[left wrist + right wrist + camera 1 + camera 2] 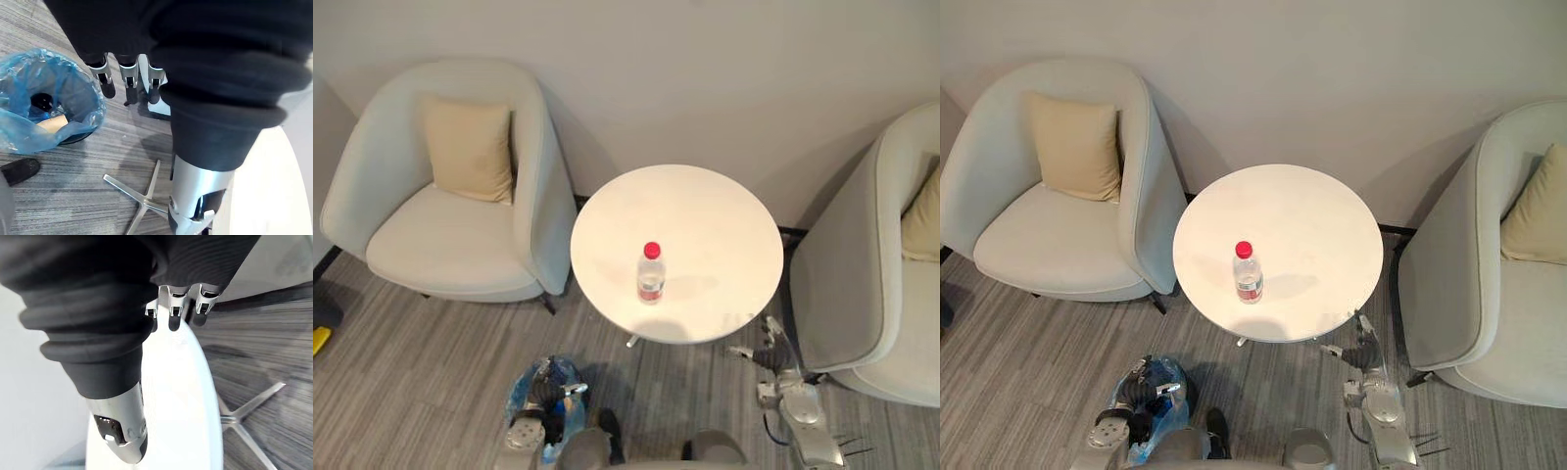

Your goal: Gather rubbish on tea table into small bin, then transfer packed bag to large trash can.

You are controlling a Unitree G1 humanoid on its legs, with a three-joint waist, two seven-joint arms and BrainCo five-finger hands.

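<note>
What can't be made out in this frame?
Left wrist view: blue bag folds hide most of the bin contents.
Eye views: left hand overlaps the bin; bottle fill level too small; right armchair cut by the edge.
Right wrist view: whether right hand touches the table is unclear from this angle.

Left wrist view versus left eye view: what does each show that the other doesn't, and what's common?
Left wrist view: a tan scrap and a dark item inside the blue-bagged bin. Left eye view: the red-capped bottle standing on the tea table, two armchairs with cushions, the right hand at the table's edge. Both: bin, left hand near it, table.
</note>
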